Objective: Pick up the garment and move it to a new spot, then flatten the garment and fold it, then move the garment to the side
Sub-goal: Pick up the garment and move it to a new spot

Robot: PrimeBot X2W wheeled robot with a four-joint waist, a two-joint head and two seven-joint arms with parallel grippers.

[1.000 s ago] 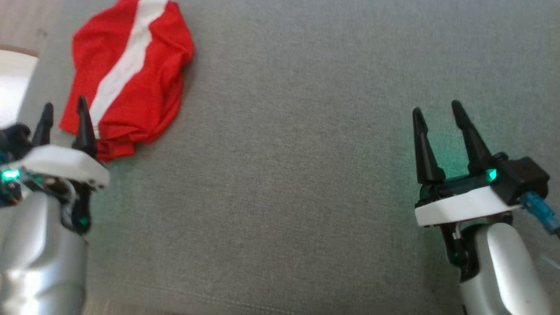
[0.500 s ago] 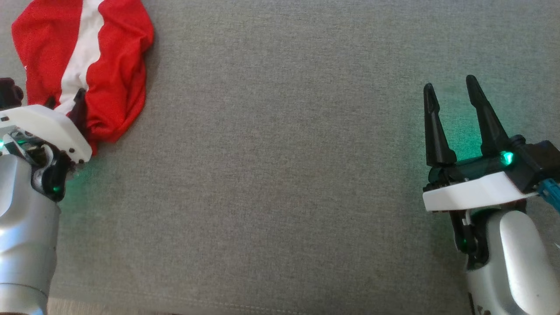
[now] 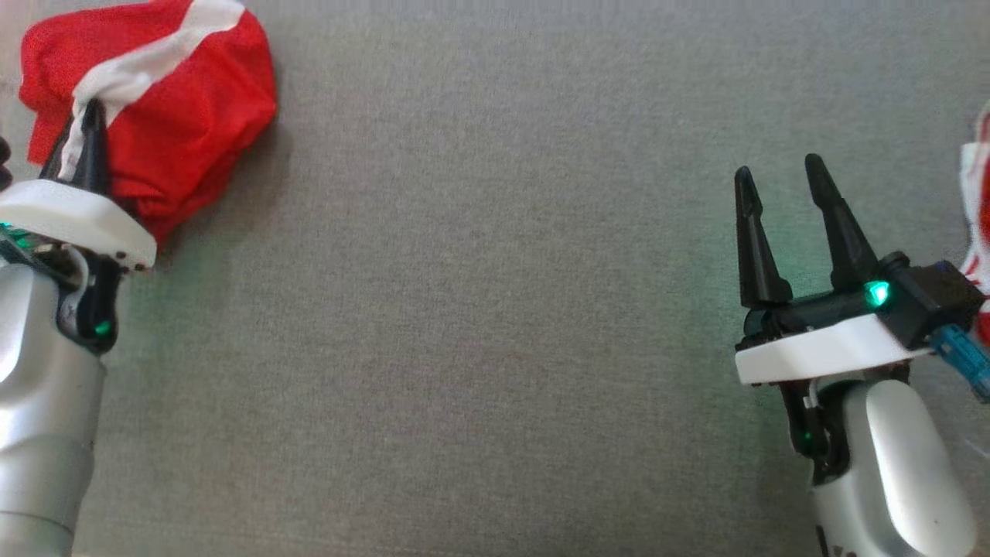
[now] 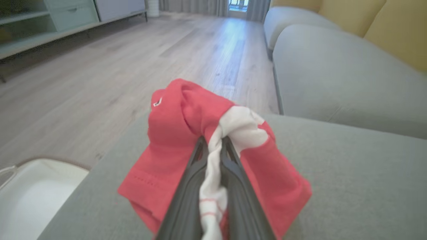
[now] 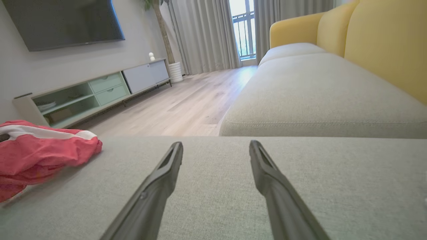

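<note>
The garment (image 3: 178,100) is red with a white stripe and lies bunched at the far left of the grey cushion (image 3: 495,309). My left gripper (image 3: 91,116) is shut on its white stripe. In the left wrist view the stripe is pinched between the fingers of the left gripper (image 4: 213,141), and the red cloth of the garment (image 4: 173,133) hangs to both sides. My right gripper (image 3: 777,174) hovers open over bare cushion at the right, holding nothing. In the right wrist view the right gripper (image 5: 216,146) has spread fingers, and the garment (image 5: 43,153) is far to the left.
A red-and-white thing (image 3: 976,201) pokes in at the right edge. A white tub (image 4: 33,186) sits below the cushion's left edge. Beyond it are wood floor (image 4: 133,66), a grey and yellow sofa (image 5: 317,90) and a TV cabinet (image 5: 100,90).
My left gripper has closed on the garment's white stripe, and the cloth has gathered up around it. The head camera has shifted. The right gripper stays open.
</note>
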